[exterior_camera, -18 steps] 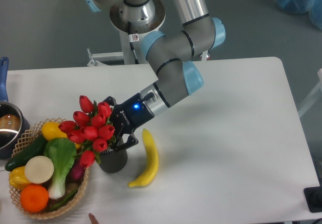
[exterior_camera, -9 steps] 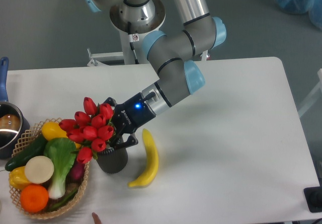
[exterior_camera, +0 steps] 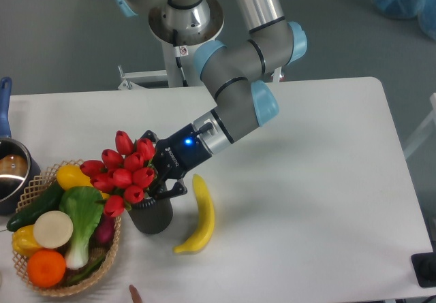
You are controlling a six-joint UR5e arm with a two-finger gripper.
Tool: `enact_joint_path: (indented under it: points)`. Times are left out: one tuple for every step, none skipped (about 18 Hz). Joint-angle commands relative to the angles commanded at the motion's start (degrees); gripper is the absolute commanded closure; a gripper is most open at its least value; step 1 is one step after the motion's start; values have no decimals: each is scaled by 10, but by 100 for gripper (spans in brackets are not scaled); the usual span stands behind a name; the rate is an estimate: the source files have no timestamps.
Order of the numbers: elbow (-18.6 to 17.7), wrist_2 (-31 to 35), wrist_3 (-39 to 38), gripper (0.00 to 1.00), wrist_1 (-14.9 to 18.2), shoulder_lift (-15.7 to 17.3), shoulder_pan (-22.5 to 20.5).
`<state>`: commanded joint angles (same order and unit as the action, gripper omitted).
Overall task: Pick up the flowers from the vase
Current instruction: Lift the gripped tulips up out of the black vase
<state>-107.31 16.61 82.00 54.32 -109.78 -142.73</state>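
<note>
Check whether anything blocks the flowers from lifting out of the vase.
Nothing visible does. The gripper is at the stems of the flowers just above the vase, with open space overhead. The basket and banana sit to either side.

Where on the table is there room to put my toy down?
The white table is bare to the right of the banana and behind the gripper. It is crowded on the left: flowers, vase, basket and pot.
</note>
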Motion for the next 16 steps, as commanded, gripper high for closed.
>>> enact_joint_path:
  points:
    - [0,0,-1,44,0,1,0]
    - [1,-1,-3,44,0,5,0]
    - [0,-2,-6,44,0,11,0]
    - [-1,-2,-6,44,1,18,0]
    - [-6,-2,-6,44,1,25,0]
    - [-8,-3,-7,44,2,32,-1]
    - [-8,-9,-11,44,3,37,-1]
    - [-9,-16,-19,44,3,41,-1]
    - [-9,-19,-31,44,3,47,-1]
    - [-9,-19,-42,44,3,52,-1]
    - [-9,-19,-54,44,3,57,-1]
    - [-9,-20,-62,44,2,61,-1]
    - [-10,-20,-67,44,2,66,-1]
    - [-12,-22,-68,44,2,71,0]
    - [-15,-26,-68,44,3,77,0]
    - [-16,-37,-69,44,3,82,1]
